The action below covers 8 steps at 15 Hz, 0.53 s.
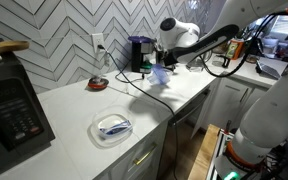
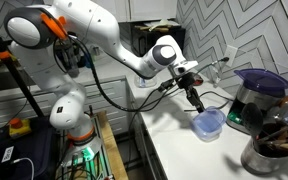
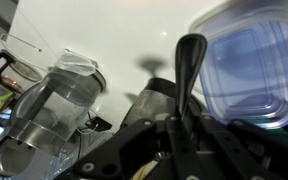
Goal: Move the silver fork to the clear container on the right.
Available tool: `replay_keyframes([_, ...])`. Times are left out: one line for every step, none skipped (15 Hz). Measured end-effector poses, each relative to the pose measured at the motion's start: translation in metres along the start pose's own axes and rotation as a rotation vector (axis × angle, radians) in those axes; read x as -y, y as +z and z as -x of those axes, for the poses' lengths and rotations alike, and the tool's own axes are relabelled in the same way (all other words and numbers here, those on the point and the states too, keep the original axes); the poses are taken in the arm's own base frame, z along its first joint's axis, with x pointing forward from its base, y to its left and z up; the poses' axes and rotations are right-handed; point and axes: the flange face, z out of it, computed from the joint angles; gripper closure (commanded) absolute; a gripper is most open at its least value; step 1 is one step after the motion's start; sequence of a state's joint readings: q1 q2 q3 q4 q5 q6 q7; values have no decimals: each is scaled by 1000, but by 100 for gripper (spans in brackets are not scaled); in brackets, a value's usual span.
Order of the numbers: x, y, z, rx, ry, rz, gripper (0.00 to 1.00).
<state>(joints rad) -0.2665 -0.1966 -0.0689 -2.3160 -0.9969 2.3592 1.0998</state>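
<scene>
My gripper (image 2: 190,88) hangs over the counter, just above the clear container (image 2: 208,124), a small blue-tinted tub. It is shut on the silver fork (image 3: 190,70), which sticks out from between the jaws (image 3: 179,120) as a thin dark bar in the wrist view. There the fork's end lies beside the left rim of the container (image 3: 249,70). In an exterior view the fork (image 2: 195,100) points down towards the tub. In another exterior view the gripper (image 1: 165,62) is right over the container (image 1: 160,75).
A black coffee machine (image 1: 139,52) stands behind the tub against the wall and shows again (image 2: 252,100). A round clear dish (image 1: 112,127) with bluish utensils lies near the counter's front edge. A microwave (image 1: 9,110) fills one end. A metal pot of utensils (image 2: 274,145) is nearby.
</scene>
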Motion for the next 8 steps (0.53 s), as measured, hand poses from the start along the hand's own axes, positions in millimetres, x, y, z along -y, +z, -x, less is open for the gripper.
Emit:
replay_keyframes([7,5,2,-4,20,-30,97])
replay_keyframes([12,10,3,-4,39,-54,97])
replay_keyframes([16,15,4,-6,54,-68,97])
replay_keyframes([19,21,4,-10,67,-75,97])
replay_keyframes([22,26,4,-14,79,-79,97])
replay_keyframes([24,30,4,-18,90,-82,97])
replay_keyframes([25,33,3,-23,98,-86,97])
replay_keyframes([27,36,2,-27,101,-91,97])
